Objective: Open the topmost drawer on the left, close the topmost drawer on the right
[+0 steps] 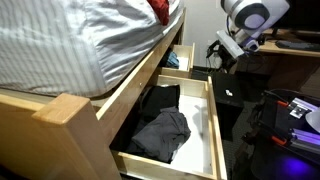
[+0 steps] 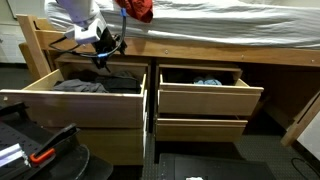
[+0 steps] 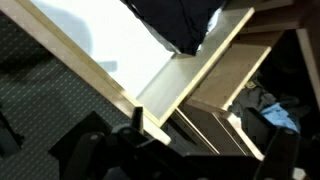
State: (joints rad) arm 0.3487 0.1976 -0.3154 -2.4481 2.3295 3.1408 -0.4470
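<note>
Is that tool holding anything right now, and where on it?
No, nothing. The tool sits at the front edge of the open left drawer, and its grip is open and empty.

An exterior view looked down along the open drawer (image 1: 214, 125) from its end; an exterior view faced that drawer (image 2: 75, 108) head-on. The wrist view sat close over its corner (image 3: 200, 70).

A: That drawer front (image 2: 75, 108), is it wood?
B: Pale wood, smooth and matt, like the bed frame (image 1: 62, 118). The clothes (image 1: 160, 130) are dark soft cloth, the sheet (image 1: 60, 40) striped fabric, the arm (image 1: 250, 14) glossy white plastic.
</note>
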